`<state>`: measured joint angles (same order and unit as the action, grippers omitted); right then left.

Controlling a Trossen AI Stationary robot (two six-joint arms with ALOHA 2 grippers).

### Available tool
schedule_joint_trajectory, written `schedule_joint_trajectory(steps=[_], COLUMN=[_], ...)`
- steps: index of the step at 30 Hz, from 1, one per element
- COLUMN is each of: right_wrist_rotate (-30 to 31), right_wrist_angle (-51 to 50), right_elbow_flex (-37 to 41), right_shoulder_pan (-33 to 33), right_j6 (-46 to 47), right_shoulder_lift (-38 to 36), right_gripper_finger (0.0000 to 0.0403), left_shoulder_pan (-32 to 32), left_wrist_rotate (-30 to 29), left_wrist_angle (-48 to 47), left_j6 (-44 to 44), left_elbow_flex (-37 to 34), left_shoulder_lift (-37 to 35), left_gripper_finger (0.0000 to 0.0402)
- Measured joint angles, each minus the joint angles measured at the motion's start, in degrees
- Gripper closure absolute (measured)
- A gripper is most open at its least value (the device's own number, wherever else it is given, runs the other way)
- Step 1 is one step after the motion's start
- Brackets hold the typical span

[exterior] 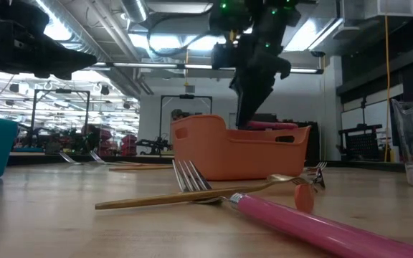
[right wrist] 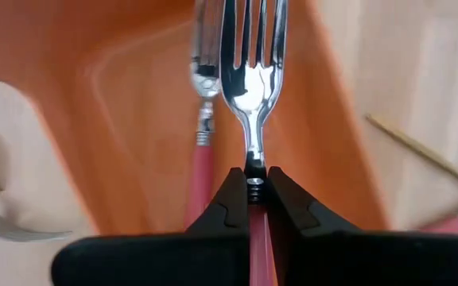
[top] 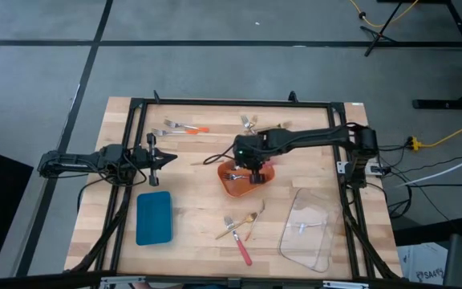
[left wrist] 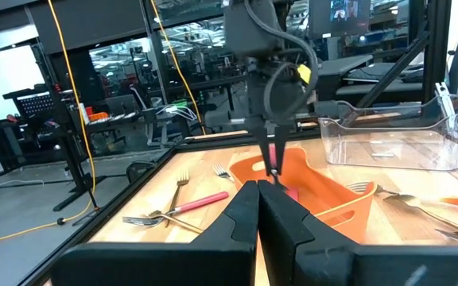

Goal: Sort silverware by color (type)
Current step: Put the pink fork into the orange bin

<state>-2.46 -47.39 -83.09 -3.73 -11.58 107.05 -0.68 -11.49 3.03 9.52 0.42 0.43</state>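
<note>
One pink-handled fork (right wrist: 250, 87) is pinched at its neck by the right gripper (right wrist: 250, 195) above the orange tray (top: 233, 185) at table centre; another pink fork (right wrist: 202, 119) lies inside. Around 9 o'clock, the left gripper (top: 167, 158) waits, fingers pressed together, holding nothing.

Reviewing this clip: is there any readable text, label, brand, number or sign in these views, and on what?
None can be read in any view.
Orange tray, blue tray, clear tray: no visible print.
Right hand, shut on a pink-handled fork: no markings.
Screens in the room behind, left wrist view: too blurred to read.
</note>
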Motion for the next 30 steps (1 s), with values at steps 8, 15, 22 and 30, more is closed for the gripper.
schedule_joint_trajectory(steps=[8,15,22,30], right_wrist_rotate=[-4.93,-9.17,-8.70,-8.61], right_wrist_angle=[3.16,5.44,6.15,6.27], right_elbow_flex=[0.00,-0.02,0.03,0.04], right_shoulder_pan=[0.03,0.03,0.03,-0.02], right_j6=[1.12,2.63,2.46,2.35], right_shoulder_lift=[0.69,1.12,2.58,4.34], right_gripper_finger=[0.0398,0.0398,0.0397,0.0397], left_shoulder_pan=[0.01,0.01,0.01,0.01], left_wrist_rotate=[0.00,0.00,0.00,0.00], left_wrist_angle=[0.00,0.00,0.00,0.00], left_j6=[0.02,0.00,0.00,0.00], left_elbow_flex=[-0.02,0.01,0.01,-0.02], left_shoulder_lift=[-0.01,0.00,-0.02,0.00], left_gripper_finger=[0.0401,0.0401,0.0401,0.0401])
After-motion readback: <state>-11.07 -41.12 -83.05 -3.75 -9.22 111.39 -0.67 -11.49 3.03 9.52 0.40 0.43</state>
